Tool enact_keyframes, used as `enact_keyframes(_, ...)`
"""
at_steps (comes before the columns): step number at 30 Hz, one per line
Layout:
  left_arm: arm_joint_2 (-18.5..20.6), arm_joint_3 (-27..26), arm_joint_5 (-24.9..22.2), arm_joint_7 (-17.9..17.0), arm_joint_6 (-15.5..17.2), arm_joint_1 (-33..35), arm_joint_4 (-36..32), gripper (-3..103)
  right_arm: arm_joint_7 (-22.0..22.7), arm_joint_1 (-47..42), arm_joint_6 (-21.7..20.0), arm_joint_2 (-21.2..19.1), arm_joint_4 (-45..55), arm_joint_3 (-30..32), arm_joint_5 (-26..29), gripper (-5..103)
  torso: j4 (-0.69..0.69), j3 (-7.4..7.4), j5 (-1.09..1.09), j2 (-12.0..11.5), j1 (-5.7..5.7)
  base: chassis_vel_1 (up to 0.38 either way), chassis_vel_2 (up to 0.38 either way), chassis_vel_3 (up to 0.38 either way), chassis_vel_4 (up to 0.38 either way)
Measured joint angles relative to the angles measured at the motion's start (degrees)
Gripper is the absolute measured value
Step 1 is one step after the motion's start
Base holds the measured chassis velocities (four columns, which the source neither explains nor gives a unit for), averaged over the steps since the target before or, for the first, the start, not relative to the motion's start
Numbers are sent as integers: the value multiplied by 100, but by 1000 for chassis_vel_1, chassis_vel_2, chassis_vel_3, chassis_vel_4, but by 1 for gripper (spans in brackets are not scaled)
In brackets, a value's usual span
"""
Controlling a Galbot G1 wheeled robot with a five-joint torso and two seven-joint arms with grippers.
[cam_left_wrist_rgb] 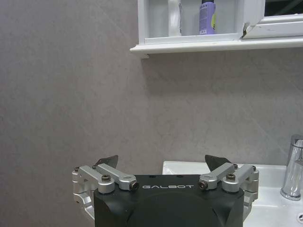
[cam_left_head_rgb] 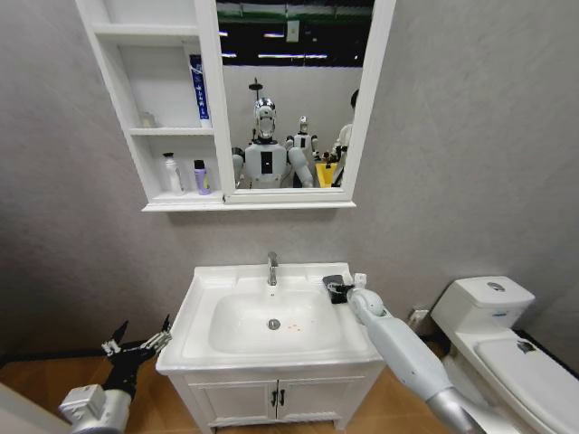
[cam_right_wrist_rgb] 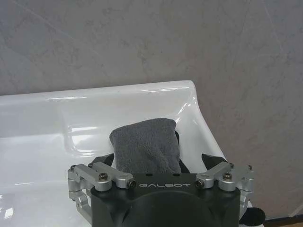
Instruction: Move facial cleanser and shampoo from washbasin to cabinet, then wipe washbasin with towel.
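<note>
Right end effector straddles the towel at the washbasin's back right corner

The towel (cam_right_wrist_rgb: 147, 146), its long axis running away from the wrist, lies on the washbasin (cam_left_head_rgb: 204, 303) ledge right of the tap (cam_left_head_rgb: 271, 268), between the parted fingers of the right end effector (cam_right_wrist_rgb: 160, 161), not yet pinched; the left end effector (cam_left_head_rgb: 137, 344) hangs open and empty off the left rim, farther away; two bottles (cam_left_head_rgb: 185, 174) stand in the cabinet (cam_left_head_rgb: 122, 81), nothing blocks the bowl

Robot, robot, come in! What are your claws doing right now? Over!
Right claw open around the towel on the washbasin's back right corner. Left claw open, idle left of washbasin. Two bottles on cabinet shelf. Nothing blocking.
</note>
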Motion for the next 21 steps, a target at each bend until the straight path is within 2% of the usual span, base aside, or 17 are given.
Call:
enact_keyframes(4, 0, 0, 0, 0, 0, 0, 0, 100, -23, 69, 33, 23, -148, -85, -43, 103, 0, 0, 0, 0, 0, 0, 0, 0, 0)
enact_keyframes(5, 0, 0, 0, 0, 0, 0, 0, 100, -8, 110, 83, 102, -304, -144, -117, 84, 1, 0, 0, 0, 0, 0, 0, 0, 0)
enact_keyframes(7, 0, 0, 0, 1, 0, 0, 0, 100, -5, 114, 102, 123, -327, -156, -142, 84, 0, 0, -1, 0, 0, 0, 0, 0, 0)
enact_keyframes(9, 0, 0, 0, 0, 0, 0, 0, 100, 29, 118, 163, 182, -343, -171, -182, 73, 0, 0, 0, 0, 0, 0, 0, 0, 0)
enact_keyframes(10, 0, 0, 0, 0, 0, 0, 0, 100, 29, 118, 163, 182, -343, -171, -182, 73, 0, 0, 0, 0, 0, 0, 0, 0, 0)
enact_keyframes(13, 0, 0, 0, 0, 0, 0, 0, 100, 78, 134, 186, 215, -343, -181, -183, 57, 0, 0, -1, 0, 0, 0, 0, 0, 0)
enact_keyframes(14, 0, 0, 0, 0, 0, 0, 0, 100, 78, 134, 186, 215, -343, -181, -183, 57, 0, 0, -1, 0, 0, 0, 0, 0, 0)
enact_keyframes(16, 0, 0, 0, 0, 0, 0, 0, 100, 94, 134, 190, 205, -317, -186, -180, 50, 0, 0, 0, 0, 0, 0, 0, 0, 0)
enact_keyframes(21, 0, 0, 0, 1, 0, 0, 0, 100, 133, 98, 196, 192, -264, -145, -163, 48, 1, 0, 0, 0, 0, 0, 0, 0, 0)
